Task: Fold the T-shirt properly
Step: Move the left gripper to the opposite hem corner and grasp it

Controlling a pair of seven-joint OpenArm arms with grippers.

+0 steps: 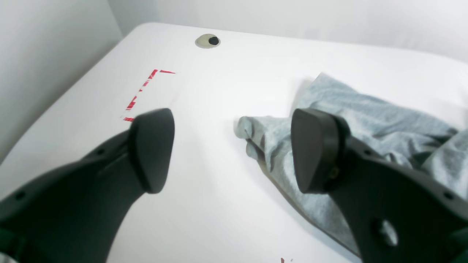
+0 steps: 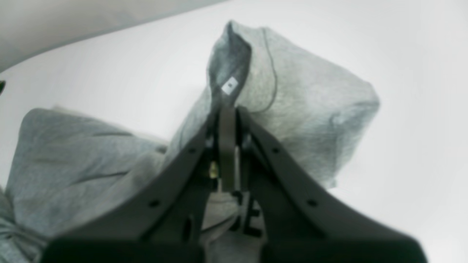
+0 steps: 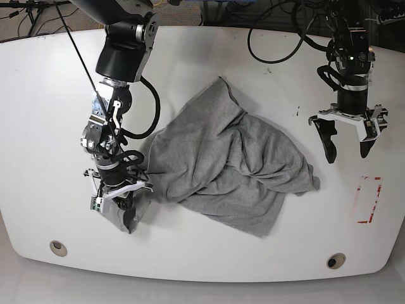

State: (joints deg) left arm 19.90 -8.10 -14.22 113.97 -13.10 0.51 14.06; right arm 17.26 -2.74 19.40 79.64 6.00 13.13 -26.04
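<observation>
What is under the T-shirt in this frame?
Only the white table shows around the crumpled T-shirt. Whatever lies beneath the cloth is covered. The right gripper pinches one edge; the left gripper hangs open, apart.

White table (image 3: pixel 209 272) with rounded corners filling most of the base view. Red dashed rectangle (image 3: pixel 369 199) marked near its right edge, round grommet holes at lower left (image 3: pixel 58 247) and lower right (image 3: pixel 336 260). Black cables (image 3: pixel 278 38) trailing along the top edge. Even, bright light.
</observation>
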